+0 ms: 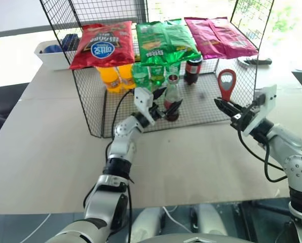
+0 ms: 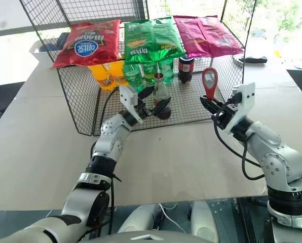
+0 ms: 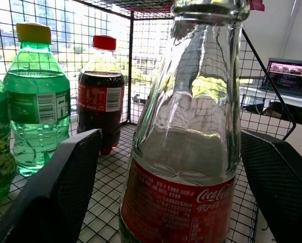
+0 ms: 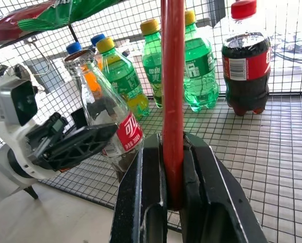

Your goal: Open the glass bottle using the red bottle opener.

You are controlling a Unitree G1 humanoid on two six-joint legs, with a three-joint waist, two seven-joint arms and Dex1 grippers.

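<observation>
Left gripper straddles the glass bottle on the wire rack, jaws wide, ready to steady it, while the right gripper pinches the red bottle opener upright nearby.

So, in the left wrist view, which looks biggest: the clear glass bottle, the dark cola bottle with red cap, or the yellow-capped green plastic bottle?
1. Clear glass bottle, though it stands nearest the camera.
2. Yellow-capped green plastic bottle.
3. Dark cola bottle with red cap, smaller still.
</observation>
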